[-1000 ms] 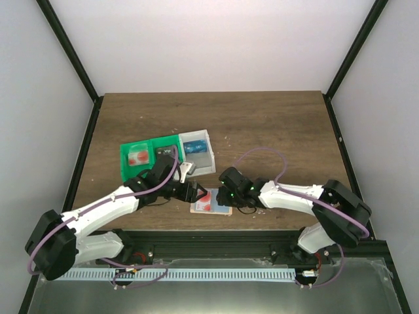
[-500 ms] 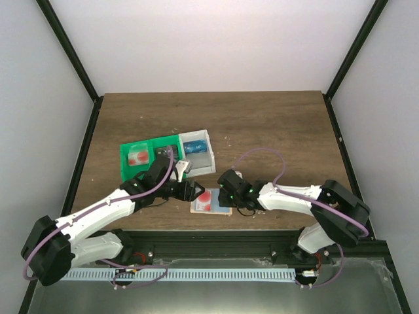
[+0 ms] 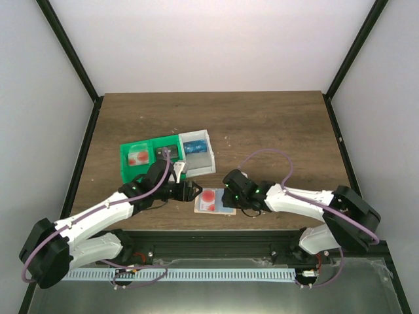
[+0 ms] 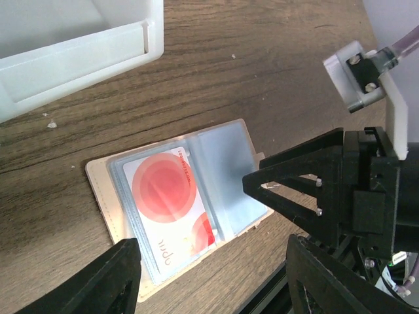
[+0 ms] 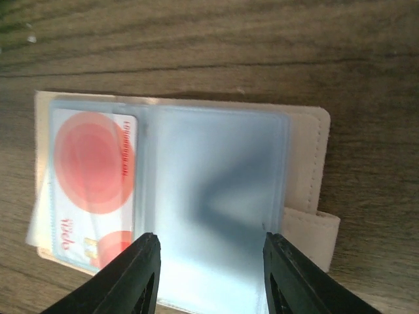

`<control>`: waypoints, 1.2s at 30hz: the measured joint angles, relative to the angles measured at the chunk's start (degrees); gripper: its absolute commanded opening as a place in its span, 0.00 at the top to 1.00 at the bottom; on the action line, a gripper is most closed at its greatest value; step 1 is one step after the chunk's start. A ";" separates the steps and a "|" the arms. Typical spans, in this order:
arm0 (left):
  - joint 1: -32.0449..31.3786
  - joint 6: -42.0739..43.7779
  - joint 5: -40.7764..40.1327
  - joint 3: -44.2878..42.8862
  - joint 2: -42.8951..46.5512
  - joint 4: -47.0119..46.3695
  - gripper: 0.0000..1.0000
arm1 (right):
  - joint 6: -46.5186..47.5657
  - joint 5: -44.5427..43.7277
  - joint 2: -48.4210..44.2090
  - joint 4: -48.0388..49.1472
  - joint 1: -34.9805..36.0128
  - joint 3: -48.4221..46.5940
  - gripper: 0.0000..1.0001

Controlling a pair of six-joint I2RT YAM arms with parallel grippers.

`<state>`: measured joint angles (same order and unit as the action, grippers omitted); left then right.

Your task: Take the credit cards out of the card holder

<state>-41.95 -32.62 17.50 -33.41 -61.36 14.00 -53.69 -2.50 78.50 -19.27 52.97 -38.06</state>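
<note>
Overhead view, lower centre: the tan card holder (image 3: 215, 203) lies open on the wooden surface (image 3: 275, 131), with the red-circled card (image 4: 163, 190) in its left panel. The left jaws stand spread just left of it. The right jaws are spread over its right panel, gripping nothing.

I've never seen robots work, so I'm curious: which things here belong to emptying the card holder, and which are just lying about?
The job: card holder, lying open; red-circle card in it; left gripper and right gripper, open above it.
Lying about: green tray; white box.
</note>
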 measured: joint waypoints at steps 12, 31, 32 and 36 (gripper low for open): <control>0.00 -0.72 0.09 0.92 -0.20 -1.14 0.41 | -2.60 -0.15 2.84 0.39 0.74 0.87 0.68; 0.00 -1.46 2.51 2.05 -4.15 -2.45 0.53 | 12.24 -3.10 1.16 6.43 -2.47 5.01 0.99; 0.00 -1.44 2.78 2.05 -4.87 -2.69 0.56 | 13.14 -2.95 0.72 6.75 -3.34 5.33 0.98; -0.04 -1.31 3.87 2.05 -7.32 -3.65 0.67 | 15.54 -1.16 -1.25 7.61 -4.87 5.35 0.84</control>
<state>-42.00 -33.93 21.37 -31.35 -68.69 10.35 -38.15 -3.66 77.25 -11.66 48.10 -32.71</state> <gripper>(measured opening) 0.406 0.062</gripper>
